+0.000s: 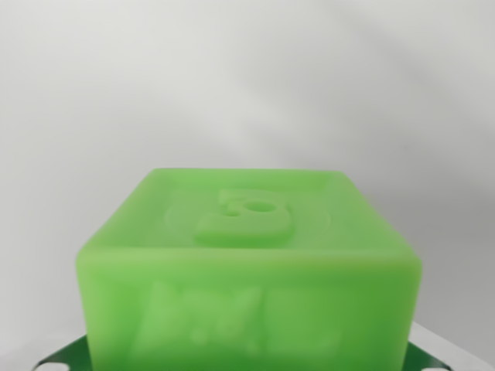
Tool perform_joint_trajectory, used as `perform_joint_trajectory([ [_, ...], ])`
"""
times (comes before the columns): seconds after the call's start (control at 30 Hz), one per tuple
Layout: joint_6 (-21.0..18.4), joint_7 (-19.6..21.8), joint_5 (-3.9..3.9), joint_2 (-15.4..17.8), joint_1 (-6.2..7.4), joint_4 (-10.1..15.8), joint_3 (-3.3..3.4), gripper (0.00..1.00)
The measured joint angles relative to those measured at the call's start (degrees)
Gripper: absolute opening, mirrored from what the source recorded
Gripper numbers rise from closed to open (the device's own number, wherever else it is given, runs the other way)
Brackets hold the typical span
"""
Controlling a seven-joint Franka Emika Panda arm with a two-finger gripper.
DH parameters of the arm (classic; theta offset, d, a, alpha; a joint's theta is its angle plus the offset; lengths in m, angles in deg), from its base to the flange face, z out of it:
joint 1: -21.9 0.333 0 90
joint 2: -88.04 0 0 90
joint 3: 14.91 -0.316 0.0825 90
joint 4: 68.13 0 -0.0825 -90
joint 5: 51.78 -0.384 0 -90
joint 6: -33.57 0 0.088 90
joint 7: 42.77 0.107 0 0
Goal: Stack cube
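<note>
In the wrist view, a green cube is filling the near middle, sitting against a plain white background, with dark green fingertips peeking out on each side. Only the fingertips are showing, so I cannot tell the jaws' state. Probably carrying or placing; next needs alignment over the lower block.

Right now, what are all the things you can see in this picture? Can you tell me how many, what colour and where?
green cube: one, light green, close up in the bottom middle of the wrist view, with a raised shape on its top face and raised marks on its front face.
dark green pieces: two, dark green, peeking out beside the cube at the bottom corners; they are the gripper's fingertips.
background surface: one, plain white-grey, behind and around the cube.
gripper: only its two fingertips in view, at the bottom corners.
</note>
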Motion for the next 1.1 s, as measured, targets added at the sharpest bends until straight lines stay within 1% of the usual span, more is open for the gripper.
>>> perform_joint_trajectory([
  [1.1, 2.0, 12.9, 0.21, 4.5, 6.32, 6.5, -0.1, 0.0],
])
